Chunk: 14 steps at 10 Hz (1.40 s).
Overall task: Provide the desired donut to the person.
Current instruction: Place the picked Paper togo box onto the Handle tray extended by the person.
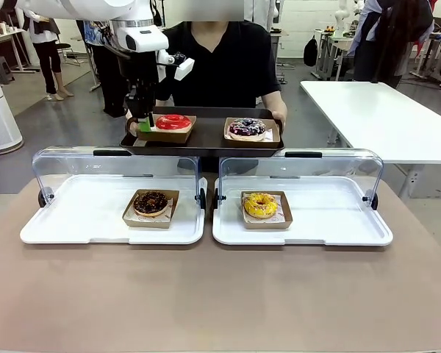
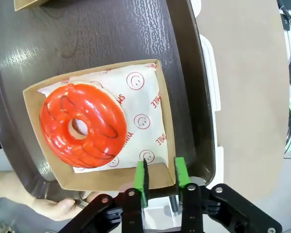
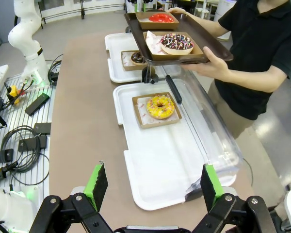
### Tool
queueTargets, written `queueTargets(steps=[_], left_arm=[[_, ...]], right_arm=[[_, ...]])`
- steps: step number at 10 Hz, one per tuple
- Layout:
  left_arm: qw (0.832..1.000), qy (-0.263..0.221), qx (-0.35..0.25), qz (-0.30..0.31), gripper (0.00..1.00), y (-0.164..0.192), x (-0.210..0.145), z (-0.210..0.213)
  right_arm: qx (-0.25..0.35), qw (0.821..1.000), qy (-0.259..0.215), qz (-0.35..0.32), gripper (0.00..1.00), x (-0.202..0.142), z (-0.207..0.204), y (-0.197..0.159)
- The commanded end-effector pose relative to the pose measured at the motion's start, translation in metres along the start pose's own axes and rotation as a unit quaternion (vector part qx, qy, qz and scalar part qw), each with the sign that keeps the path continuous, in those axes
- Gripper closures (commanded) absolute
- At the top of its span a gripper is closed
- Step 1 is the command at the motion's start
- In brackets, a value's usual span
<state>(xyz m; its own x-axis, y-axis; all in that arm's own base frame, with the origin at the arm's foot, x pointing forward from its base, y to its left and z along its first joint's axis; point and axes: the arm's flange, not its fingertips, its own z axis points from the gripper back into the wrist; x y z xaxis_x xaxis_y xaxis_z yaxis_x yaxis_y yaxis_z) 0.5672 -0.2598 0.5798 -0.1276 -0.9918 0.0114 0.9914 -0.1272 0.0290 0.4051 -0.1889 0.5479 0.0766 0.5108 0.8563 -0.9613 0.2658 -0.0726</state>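
The person in a black shirt holds a dark tray over the table's far edge. On its left side a red glazed donut lies in a brown paper box. My left gripper stands at that box's near wall, its green pads a little apart on either side of the cardboard rim and not pinching it. A dark sprinkled donut in its own box rests on the tray's right side. My right gripper hangs open above the table's right end, holding nothing.
Two white display trays with raised clear lids sit on the table: the left one holds a chocolate donut, the right one a yellow donut. The person's hand grips the dark tray's edge beside my left gripper. Cables lie beyond the table's end.
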Motion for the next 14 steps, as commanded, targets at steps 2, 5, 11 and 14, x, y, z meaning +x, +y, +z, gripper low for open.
queueTargets(steps=[2,5,11,14], left_arm=[[1.0,-0.009,-0.003,-0.01,0.0,-0.001,-0.002,0.003],[1.0,-0.009,-0.007,-0.015,0.0,-0.001,-0.002,0.004],[0.999,-0.017,0.005,-0.038,0.0,-0.035,-0.019,0.018],[0.994,-0.07,0.04,-0.072,0.0,-0.136,-0.114,0.042]], right_arm=[[0.001,1.0,0.002,0.001,0.0,-0.001,0.0,0.001],[0.001,1.0,0.002,0.001,0.0,-0.001,0.0,0.001],[0.001,1.0,0.002,0.001,0.0,-0.001,0.0,0.001],[0.001,1.0,0.002,0.001,0.0,-0.001,0.0,0.001]])
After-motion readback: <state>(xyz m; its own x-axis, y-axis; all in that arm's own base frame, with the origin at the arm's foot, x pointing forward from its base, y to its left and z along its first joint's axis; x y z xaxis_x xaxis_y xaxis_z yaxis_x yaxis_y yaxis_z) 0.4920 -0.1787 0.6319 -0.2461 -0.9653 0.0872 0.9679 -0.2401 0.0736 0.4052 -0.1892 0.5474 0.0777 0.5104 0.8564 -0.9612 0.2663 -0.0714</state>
